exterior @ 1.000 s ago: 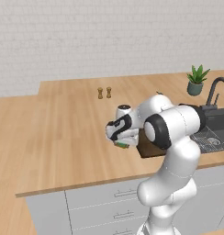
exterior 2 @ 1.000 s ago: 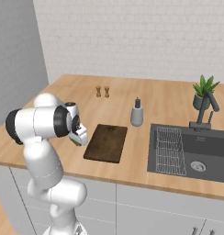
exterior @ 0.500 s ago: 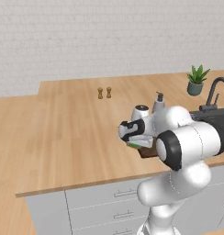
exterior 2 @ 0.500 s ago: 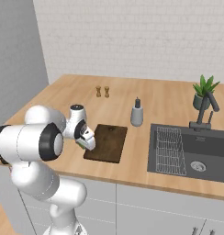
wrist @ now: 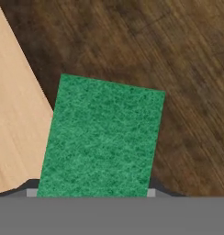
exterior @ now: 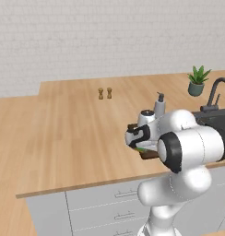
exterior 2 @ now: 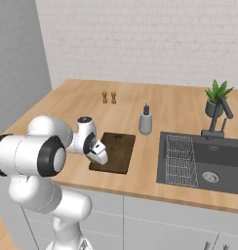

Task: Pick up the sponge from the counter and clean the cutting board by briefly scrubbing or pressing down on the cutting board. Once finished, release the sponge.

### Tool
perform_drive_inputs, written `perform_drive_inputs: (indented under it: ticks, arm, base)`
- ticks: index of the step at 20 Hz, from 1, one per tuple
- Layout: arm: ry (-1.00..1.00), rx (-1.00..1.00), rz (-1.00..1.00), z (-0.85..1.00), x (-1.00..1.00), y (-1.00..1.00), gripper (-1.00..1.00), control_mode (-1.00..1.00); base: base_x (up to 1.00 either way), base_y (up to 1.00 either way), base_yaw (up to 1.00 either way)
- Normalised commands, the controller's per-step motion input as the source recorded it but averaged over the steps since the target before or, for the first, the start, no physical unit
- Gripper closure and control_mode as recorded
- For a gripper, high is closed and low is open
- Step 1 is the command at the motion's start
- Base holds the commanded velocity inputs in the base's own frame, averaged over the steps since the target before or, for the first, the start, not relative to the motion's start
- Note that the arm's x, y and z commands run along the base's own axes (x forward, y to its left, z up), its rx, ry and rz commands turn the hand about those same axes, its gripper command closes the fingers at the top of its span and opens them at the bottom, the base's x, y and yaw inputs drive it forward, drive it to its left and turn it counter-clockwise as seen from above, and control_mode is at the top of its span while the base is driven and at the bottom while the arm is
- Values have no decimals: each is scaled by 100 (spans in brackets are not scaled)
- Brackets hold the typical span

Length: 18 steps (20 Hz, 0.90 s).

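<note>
My gripper [exterior: 138,146] hangs low over the near left edge of the dark brown cutting board [exterior 2: 116,148], shut on the green sponge [wrist: 102,137]. In the hand view the sponge sits between the two fingertips [wrist: 153,191], its green face turned up toward the camera, with the light counter [wrist: 15,124] at the left. A sliver of the sponge [exterior: 141,150] shows under the hand, and the board's edge [exterior: 150,155] shows beside the arm. From the right, the gripper [exterior 2: 98,156] stands at the board's left border.
A grey soap dispenser [exterior 2: 146,121] stands behind the board. Two small shakers [exterior 2: 109,97] are farther back on the counter [exterior 2: 72,107]. To the right lie the dark sink [exterior 2: 208,163] with its ridged drainer [exterior 2: 179,158], a faucet [exterior 2: 216,119] and a potted plant [exterior 2: 217,97].
The arm has swung the gripper with the sponge to the right and down, from above the counter left of the board onto the board's left edge.
</note>
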Motion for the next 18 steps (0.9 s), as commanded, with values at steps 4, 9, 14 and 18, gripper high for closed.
perform_drive_inputs:
  ticks: [4,9,14,18]
  arm:
    - [3,-5,0,-26,-57,-86,100,-100]
    - [1,-2,0,-17,-69,-87,100,-100]
    - [0,0,0,-16,-36,-60,100,-100]
    - [1,0,0,-38,1,-78,100,-100]
  base:
    - [0,0,0]
    - [0,0,0]
    - [0,0,0]
    - [0,0,0]
